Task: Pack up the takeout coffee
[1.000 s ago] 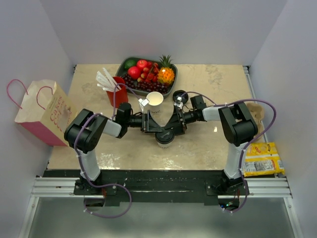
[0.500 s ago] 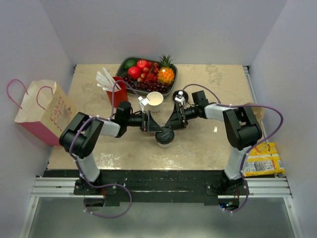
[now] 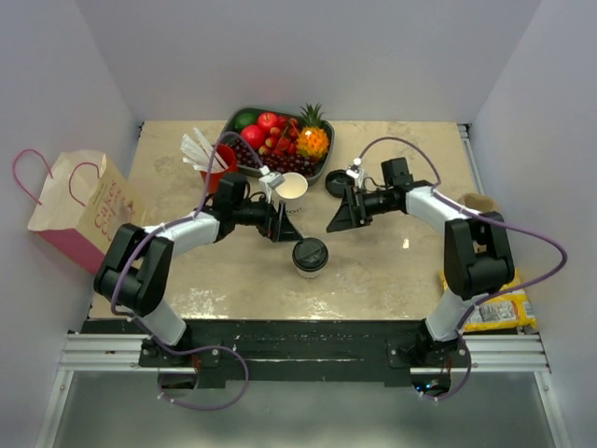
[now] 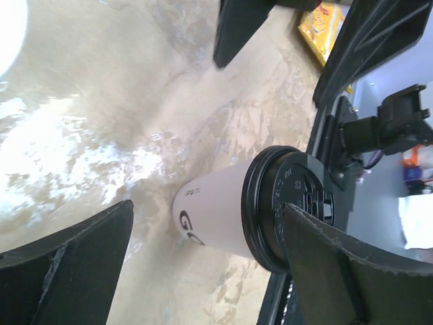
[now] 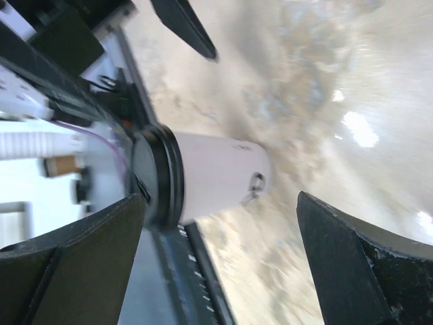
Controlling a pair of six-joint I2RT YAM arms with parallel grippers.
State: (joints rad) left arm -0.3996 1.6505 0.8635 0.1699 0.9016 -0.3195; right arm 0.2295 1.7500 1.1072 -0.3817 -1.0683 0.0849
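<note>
Top external view: the takeout coffee [image 3: 310, 255] stood upright with its black lid on, near the middle of the worktop [image 3: 392, 275] and slightly toward the near edge.
Cup writing: the left wrist view showed a bold black "G" on the white wall, with the next letter cut off by the curve. The raised marks on the lid were too small to read.
Left gripper [image 3: 280, 224]: its fingers were spread wide and held nothing. It sat just beyond the cup on the far-left side, and its own camera saw the cup's lid partly behind the right finger.
Right gripper [image 3: 339, 213]: its fingers were also spread wide and empty. It sat just beyond the cup on the far-right side, apart from it.
Paper bag [image 3: 79, 210]: white and pink with pink handles, it stood at the left edge. Its pink lettering could not be read.
Yellow packets [image 3: 494, 301]: these lay beside the right edge near the near-right corner, their print illegible.
Far edge: a fruit tray [image 3: 280, 135] sat there, with the red cup [image 3: 220, 171] of white straws at its left. The lidless white cup [image 3: 292, 189] stood just in front of the tray.
Open room: bare marbled surface lay all round the coffee. It was widest along the near edge and in the far-right corner.
</note>
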